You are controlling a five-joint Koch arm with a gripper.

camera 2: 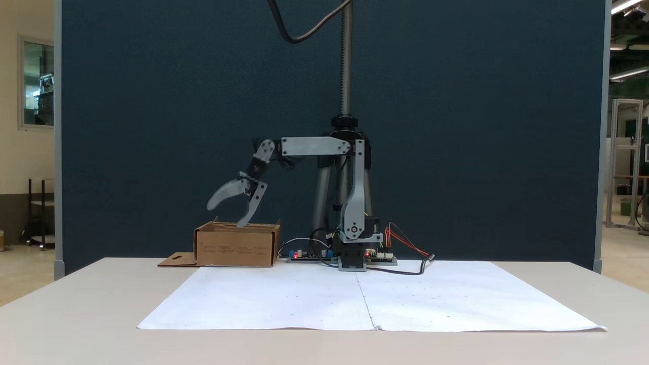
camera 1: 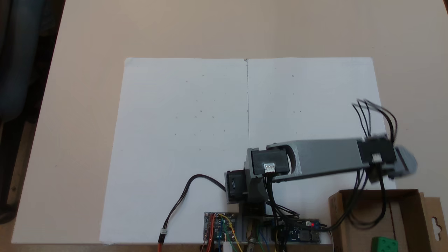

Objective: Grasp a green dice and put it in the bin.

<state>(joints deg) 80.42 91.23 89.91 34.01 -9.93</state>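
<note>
Green dice (camera 1: pixel 384 244): on the floor of the bin, against the bottom edge of the top-down fixed view.
Bin (camera 2: pixel 237 247): brown cardboard box on the table, just beside the arm's base, flap (camera 1: pixel 433 218) folded outward.
Gripper (camera 2: pixel 226 215): jaws partly open, holding nothing, touching nothing, hanging just beside the bin.
Paper (camera 1: pixel 196 140): white sheet, bin at its corner.

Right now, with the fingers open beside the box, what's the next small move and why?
Probably retract the gripper up and back toward the white paper sheet: its fingers stand partly open and empty beside the shallow brown cardboard bin, and the small bright green plastic dice already lies inside it.
</note>
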